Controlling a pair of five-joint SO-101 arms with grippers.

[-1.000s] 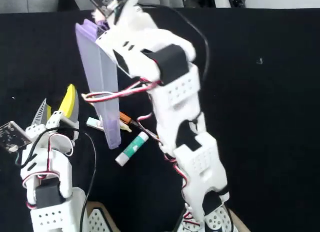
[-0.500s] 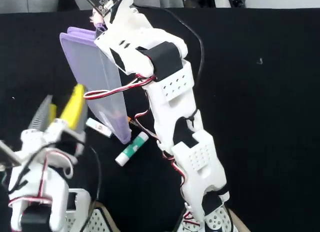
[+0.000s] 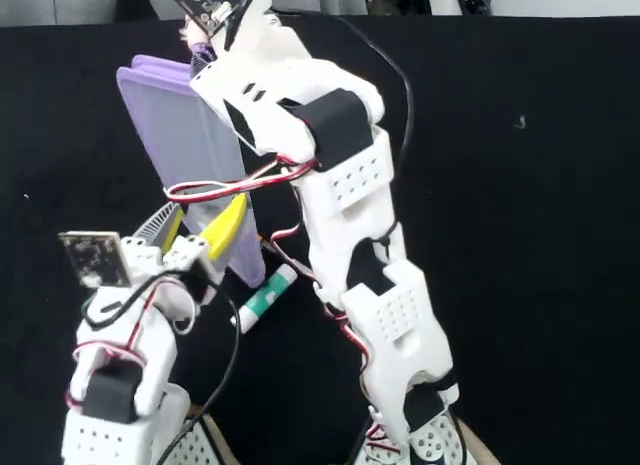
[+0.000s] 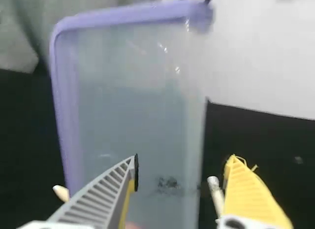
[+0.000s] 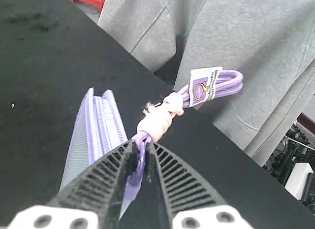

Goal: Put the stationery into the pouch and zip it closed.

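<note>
Right gripper (image 5: pixel 140 154): jaws clamped together on the purple cord (image 5: pixel 216 83) at the pouch's top corner, just below the cord's pink knot (image 5: pixel 157 120). A tag sits on the cord loop beyond the knot.

Pouch (image 3: pixel 185 145): translucent purple, hanging upright from that corner, raised off the black table (image 3: pixel 520 235). Whether its zip is open I cannot tell.

Left gripper (image 3: pixel 195 223): jaws apart, level with the pouch's lower end; the yellow finger lies across the pouch's lower face, the grey one just beside its edge. Contact with the pouch cannot be told.

Glue stick (image 3: pixel 265 298): white and green, lying on the table just below the pouch's bottom corner, outside the pouch.
</note>
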